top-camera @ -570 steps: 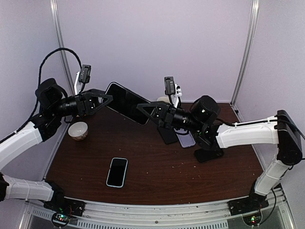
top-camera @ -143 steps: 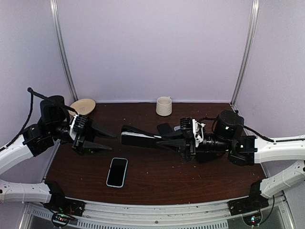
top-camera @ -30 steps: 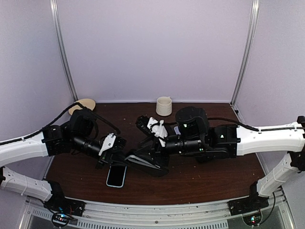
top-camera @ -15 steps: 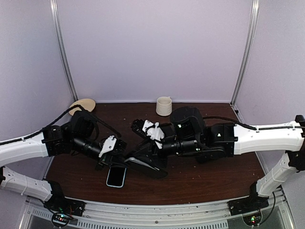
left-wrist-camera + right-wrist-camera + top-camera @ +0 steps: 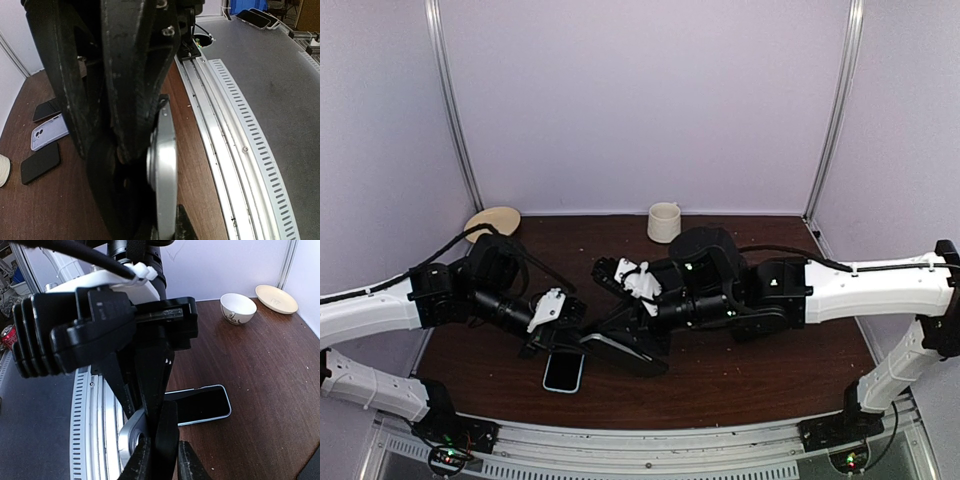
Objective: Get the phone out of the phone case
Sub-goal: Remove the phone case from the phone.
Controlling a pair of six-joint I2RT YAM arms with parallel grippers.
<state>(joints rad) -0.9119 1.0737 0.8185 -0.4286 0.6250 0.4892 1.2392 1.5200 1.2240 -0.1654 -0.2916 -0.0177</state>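
Note:
Low over the table's front left, both grippers hold the phone in its case (image 5: 620, 350) edge-on between them. In the left wrist view the phone's silver edge (image 5: 165, 170) runs up from my left gripper (image 5: 169, 231), which is shut on it. The black phone case (image 5: 168, 432) stands between the fingers of my right gripper (image 5: 161, 460), closing on its edge. The phone's silver corner (image 5: 129, 432) sticks out to the left of the case. The two grippers nearly touch in the top view, the left gripper (image 5: 565, 335) and the right gripper (image 5: 638, 342).
Another phone with a light-blue rim (image 5: 563, 372) lies flat just under the held one. A mug (image 5: 665, 222) and a plate (image 5: 492, 222) stand at the back, a small bowl (image 5: 238, 307) at the left. Spare cases (image 5: 49, 132) lie behind the right arm.
Both grippers have shifted down and toward the front with the phone and case, over the blue-rimmed phone. The right gripper's fingers have opened a little and are now closing on the case.

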